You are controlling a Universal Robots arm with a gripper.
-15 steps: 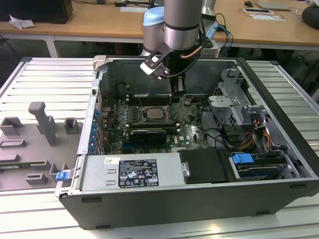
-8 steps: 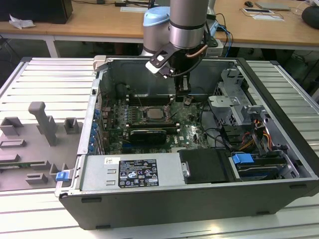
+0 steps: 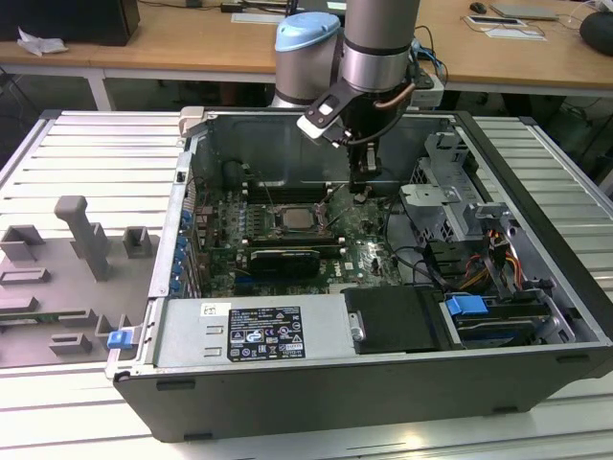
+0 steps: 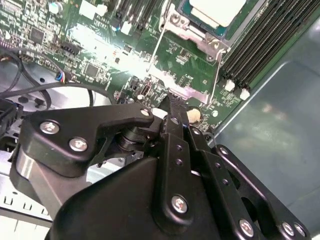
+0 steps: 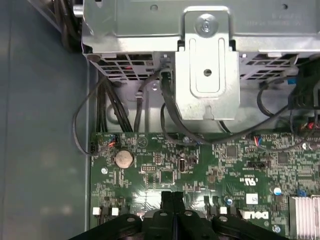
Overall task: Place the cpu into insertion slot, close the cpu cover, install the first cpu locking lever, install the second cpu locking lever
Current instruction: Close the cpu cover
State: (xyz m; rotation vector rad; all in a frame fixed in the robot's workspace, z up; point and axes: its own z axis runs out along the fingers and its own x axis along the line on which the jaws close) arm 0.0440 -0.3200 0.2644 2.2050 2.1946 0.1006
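Observation:
The cpu (image 3: 292, 218) (image 4: 216, 9), silvery-topped, lies in the insertion slot (image 3: 316, 233) on the motherboard inside the open case. The silver cpu cover (image 4: 192, 31) lies flat around the chip as a frame. Two thin wire levers (image 4: 156, 47) (image 4: 216, 75) run out from the socket's corners; I cannot tell whether they are latched. My gripper (image 3: 362, 195) (image 4: 172, 104) (image 5: 172, 196) hangs just above the board, to the exterior view's right of the socket. Its black fingers (image 5: 167, 200) are pressed together, shut on nothing.
Long black memory slots (image 4: 260, 45) flank the socket. A black graphics card (image 3: 284, 257) lies in front of it, and the power supply (image 3: 249, 331) beyond that. A metal drive cage (image 3: 445, 206) (image 5: 207, 75) with cables (image 5: 170, 115) rises close beside the gripper. A coin cell (image 5: 124, 158) sits on the board.

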